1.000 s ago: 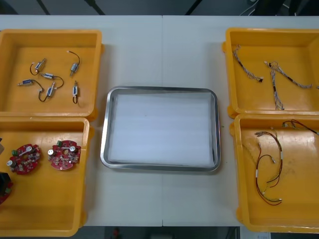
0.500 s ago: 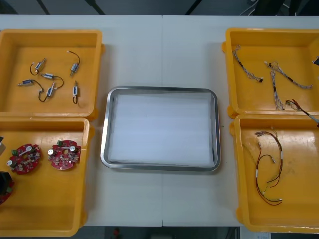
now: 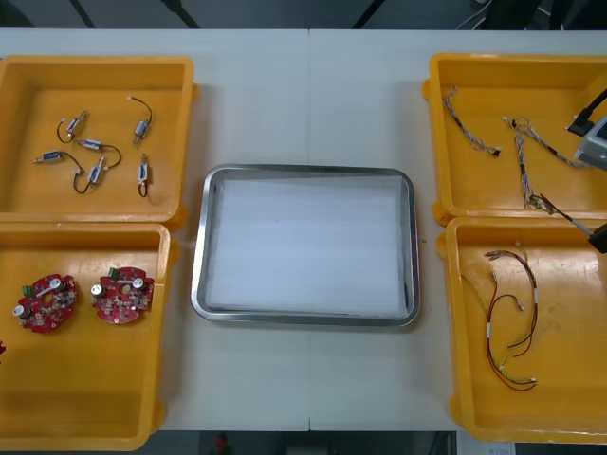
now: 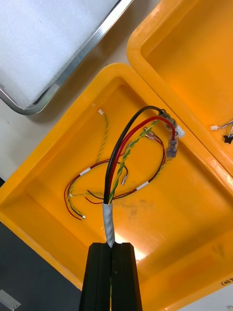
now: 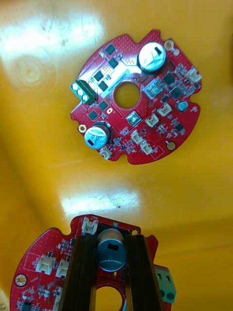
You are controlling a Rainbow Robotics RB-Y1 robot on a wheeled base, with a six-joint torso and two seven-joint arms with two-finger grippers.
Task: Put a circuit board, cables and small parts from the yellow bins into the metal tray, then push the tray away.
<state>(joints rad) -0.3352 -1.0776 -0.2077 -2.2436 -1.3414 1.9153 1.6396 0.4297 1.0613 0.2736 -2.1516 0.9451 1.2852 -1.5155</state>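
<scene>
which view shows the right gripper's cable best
The right wrist view: the right gripper is shut on the cable, its black, red and yellow-green strands looping over a yellow bin. The front view catches a thin stretch by the right edge. The left wrist view has the left gripper shut on a circuit board.

Glossy moulded plastic with bright glare patches for the yellow bins (image 3: 95, 63); polished, mirror-bright rim and matt white inside for the metal tray (image 3: 308, 172); red, finely textured circuit board (image 5: 41, 265) with shiny metal cans; smooth plastic-sheathed cable (image 4: 112, 170), white wrap at one end; pale matt table (image 3: 308, 104).
</scene>
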